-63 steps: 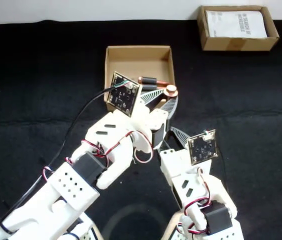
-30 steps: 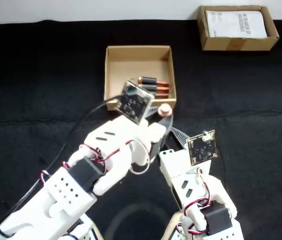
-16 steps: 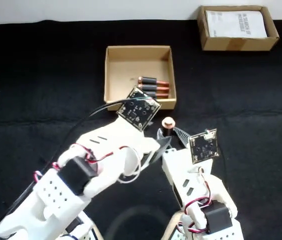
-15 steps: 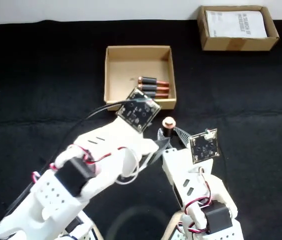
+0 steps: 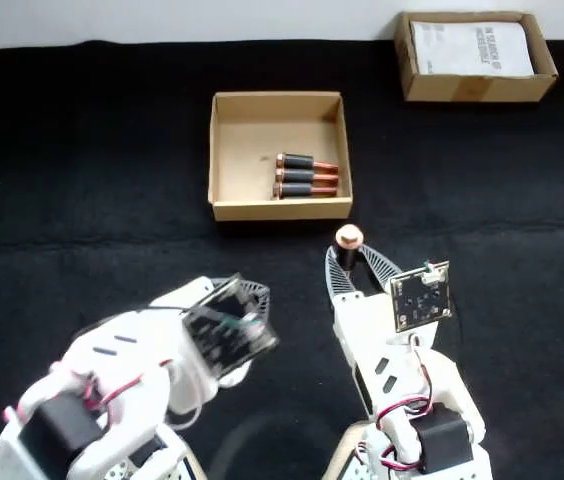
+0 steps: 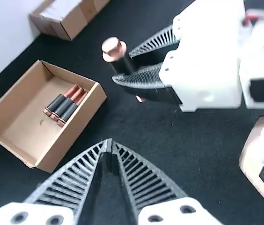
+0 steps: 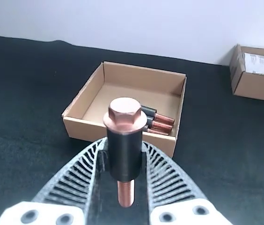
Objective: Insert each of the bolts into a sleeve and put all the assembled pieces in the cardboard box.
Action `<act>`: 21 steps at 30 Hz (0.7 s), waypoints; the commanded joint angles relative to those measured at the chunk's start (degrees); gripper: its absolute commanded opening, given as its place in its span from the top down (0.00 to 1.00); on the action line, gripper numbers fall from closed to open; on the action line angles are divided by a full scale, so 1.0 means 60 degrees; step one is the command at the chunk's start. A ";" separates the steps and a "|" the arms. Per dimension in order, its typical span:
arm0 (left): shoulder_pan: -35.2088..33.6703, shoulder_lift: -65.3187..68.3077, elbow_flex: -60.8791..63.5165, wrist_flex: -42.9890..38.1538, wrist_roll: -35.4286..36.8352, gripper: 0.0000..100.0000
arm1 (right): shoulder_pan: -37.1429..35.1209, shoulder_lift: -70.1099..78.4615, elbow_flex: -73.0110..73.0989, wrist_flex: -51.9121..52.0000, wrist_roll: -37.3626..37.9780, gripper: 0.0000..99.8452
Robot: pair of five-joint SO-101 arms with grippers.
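Note:
My right gripper (image 7: 125,151) is shut on a black sleeve (image 7: 124,154) with a copper bolt (image 7: 126,113) standing upright through it, head on top and thread poking out below. In the high view this assembled piece (image 5: 349,238) sits just in front of the cardboard box (image 5: 226,150), and my right gripper (image 5: 350,256) is clamped around it. Three assembled pieces (image 5: 307,175) lie side by side in the box's right half. My left gripper (image 6: 108,146) is shut on nothing, well above the table at the near left (image 5: 250,296), apart from the held piece (image 6: 119,56).
A second cardboard box (image 5: 474,55) with a paper sheet inside stands at the far right corner. The table is covered in black cloth (image 5: 82,200). The left part of the nearer box floor (image 7: 118,91) is bare.
My left gripper carried the bolt from the box's front edge back to the right gripper, let go and withdrew to the near left. My right gripper now holds the piece.

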 commanded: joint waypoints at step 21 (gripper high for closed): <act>-0.5487 -0.3480 0.5179 -0.1934 0.0527 0.99 | 0.0110 1.0000 -0.6659 -0.1370 0.3883 0.99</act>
